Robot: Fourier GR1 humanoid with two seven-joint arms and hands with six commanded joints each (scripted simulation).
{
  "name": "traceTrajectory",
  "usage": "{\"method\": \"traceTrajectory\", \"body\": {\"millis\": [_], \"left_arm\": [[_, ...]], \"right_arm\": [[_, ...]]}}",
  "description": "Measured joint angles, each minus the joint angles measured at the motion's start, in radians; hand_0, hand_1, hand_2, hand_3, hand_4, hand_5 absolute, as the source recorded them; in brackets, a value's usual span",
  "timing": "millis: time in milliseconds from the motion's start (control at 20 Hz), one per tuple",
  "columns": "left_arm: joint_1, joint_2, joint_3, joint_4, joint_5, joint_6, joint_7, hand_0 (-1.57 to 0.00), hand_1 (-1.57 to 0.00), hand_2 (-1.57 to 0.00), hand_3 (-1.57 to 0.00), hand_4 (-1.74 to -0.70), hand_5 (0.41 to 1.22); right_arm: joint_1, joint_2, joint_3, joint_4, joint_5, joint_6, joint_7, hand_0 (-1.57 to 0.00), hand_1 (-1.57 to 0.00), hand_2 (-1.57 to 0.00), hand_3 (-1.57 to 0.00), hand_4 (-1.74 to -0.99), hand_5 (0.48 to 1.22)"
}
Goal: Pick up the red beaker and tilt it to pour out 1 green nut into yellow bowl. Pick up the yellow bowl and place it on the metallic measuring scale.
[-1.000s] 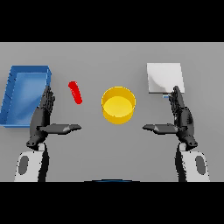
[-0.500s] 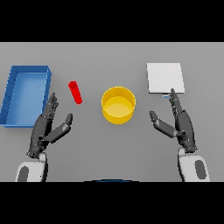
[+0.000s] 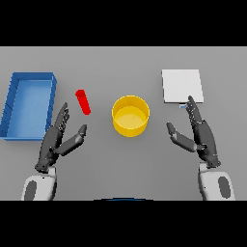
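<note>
Blue tray (image 3: 14, 103) at table's (image 3: 120, 62) left side, long side running front-to-back.

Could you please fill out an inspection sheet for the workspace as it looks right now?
Surface: grey table, flat.
Job's things: red beaker lying left of the yellow bowl; metallic measuring scale at back right, nothing on it. Green nut: not visible.
Clutter: blue tray at far left, nothing seen inside.
Robot hands: left robot hand open, near the beaker but not touching; right robot hand open, in front of the scale; neither holds anything.
Cables: nothing seen.
Surroundings: nothing seen.
</note>
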Motion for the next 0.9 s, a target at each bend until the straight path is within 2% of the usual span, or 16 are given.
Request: {"method": "traceTrajectory", "body": {"millis": [250, 550, 700, 800, 900], "left_arm": [[-0.162, 0.006, 0.057, 0.181, -0.014, 0.033, 0.000, 0.00, 0.00, 0.00, 0.00, -1.21, 0.659], [-0.336, 0.002, 0.115, 0.394, -0.009, 0.056, -0.067, 0.00, 0.00, 0.00, 0.00, -1.23, 0.636], [-0.400, -0.009, 0.124, 0.480, -0.026, 0.077, -0.103, 0.00, 0.00, 0.00, 0.00, -1.22, 0.633], [-0.439, -0.006, 0.132, 0.539, -0.043, 0.096, -0.101, 0.00, 0.00, 0.00, 0.00, -1.22, 0.639], [-0.476, 0.000, 0.139, 0.588, -0.054, 0.105, -0.139, 0.00, 0.00, 0.00, 0.00, -1.24, 0.660]], "right_arm": [[-0.012, -0.011, -0.010, 0.022, -0.009, 0.016, -0.011, 0.00, 0.00, 0.00, 0.00, -1.292, 0.617], [0.000, -0.015, -0.013, 0.005, -0.001, 0.006, -0.015, 0.00, 0.00, 0.00, 0.00, -1.298, 0.628], [-0.007, -0.017, -0.019, 0.015, 0.000, 0.002, 0.013, 0.00, 0.00, 0.00, 0.00, -1.300, 0.631], [-0.005, -0.020, -0.013, 0.001, 0.008, 0.000, 0.003, 0.00, 0.00, 0.00, 0.00, -1.303, 0.637], [-0.015, -0.015, -0.014, 0.011, 0.012, -0.007, 0.023, 0.00, 0.00, 0.00, 0.00, -1.299, 0.639]]}}
